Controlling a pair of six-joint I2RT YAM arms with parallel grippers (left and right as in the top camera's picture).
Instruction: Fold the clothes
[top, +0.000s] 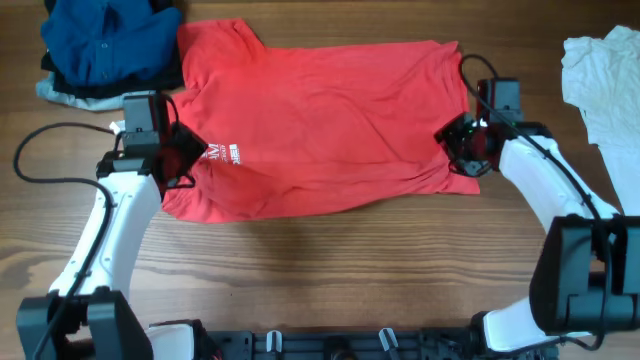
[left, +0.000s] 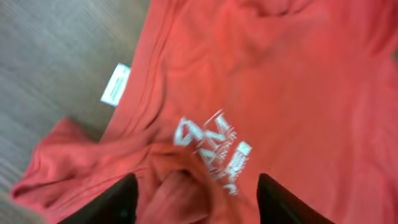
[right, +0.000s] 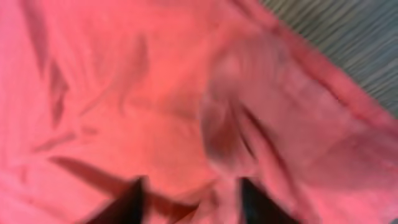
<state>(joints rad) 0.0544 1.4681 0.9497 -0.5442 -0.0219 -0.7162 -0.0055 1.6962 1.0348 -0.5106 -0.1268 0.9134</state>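
Observation:
The red T-shirt (top: 320, 120) lies spread on the wooden table (top: 330, 270), with white lettering (top: 228, 153) near its left side. My left gripper (top: 185, 155) is above the shirt's left edge. In the left wrist view its fingers (left: 196, 202) stand wide apart with a raised fold of red cloth (left: 180, 193) between them, next to the lettering (left: 211, 146). My right gripper (top: 462, 140) is just above the shirt's right edge. In the blurred right wrist view its fingers (right: 189, 202) are apart over a ridge of red cloth (right: 230, 124).
A pile of blue and dark clothes (top: 105, 45) lies at the back left, touching the shirt's sleeve. A white garment (top: 605, 80) lies at the back right. A white neck label (left: 115, 84) shows at the shirt's edge.

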